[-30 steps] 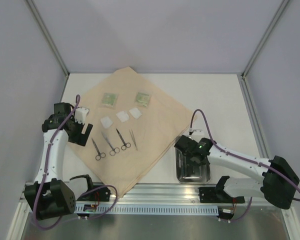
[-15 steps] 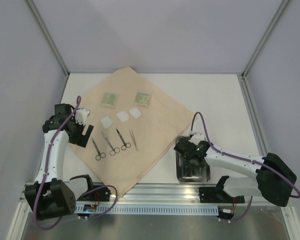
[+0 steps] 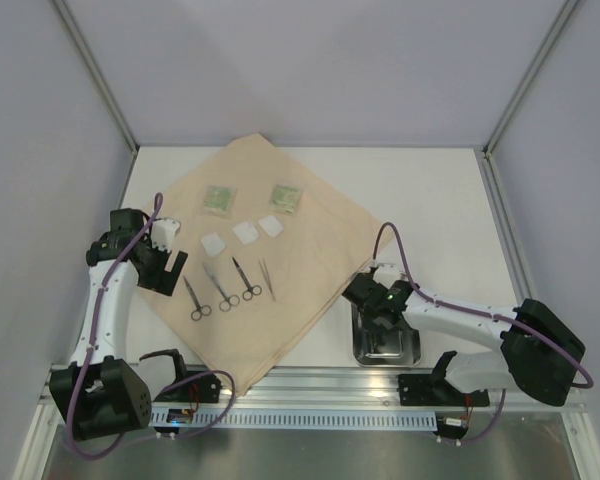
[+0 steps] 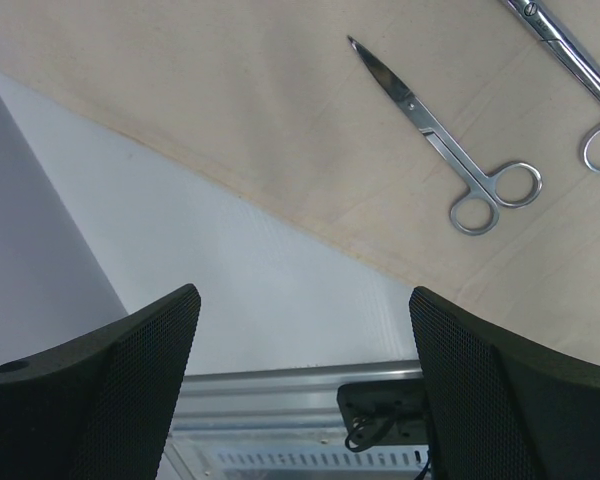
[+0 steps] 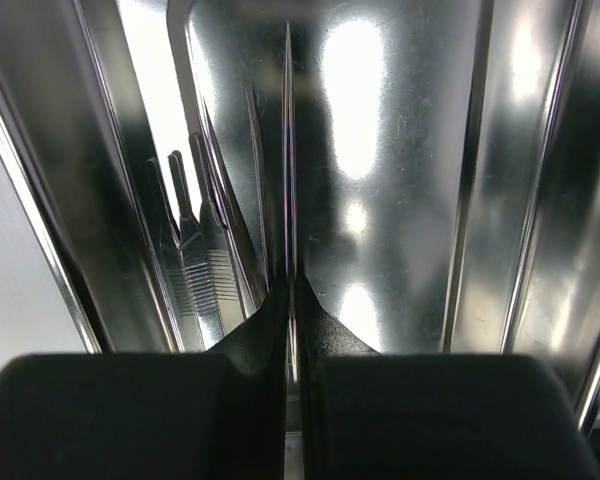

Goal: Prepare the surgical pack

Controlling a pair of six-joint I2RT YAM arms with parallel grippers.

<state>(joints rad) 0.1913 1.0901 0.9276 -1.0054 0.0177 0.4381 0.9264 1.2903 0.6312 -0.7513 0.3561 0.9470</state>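
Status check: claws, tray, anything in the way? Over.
Left claw open above cloth edge, near scissors. Right claw shut at steel tray, grip unclear. No obstruction seen.

left arm (image 3: 105, 300), right arm (image 3: 460, 320): white links, black joints, purple cable (image 3: 395, 235) loops; left tool (image 4: 302, 310) fingers (image 4: 130, 370) black, mesh-textured.

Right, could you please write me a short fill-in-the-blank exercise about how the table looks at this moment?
1. The left gripper hovers above the cloth's edge with its jaws ___.
2. The tan cloth carries ___ white pads.
3. The right gripper, shut on a thin metal instrument, points into the shiny steel ___.

Missing words: open; three; tray.
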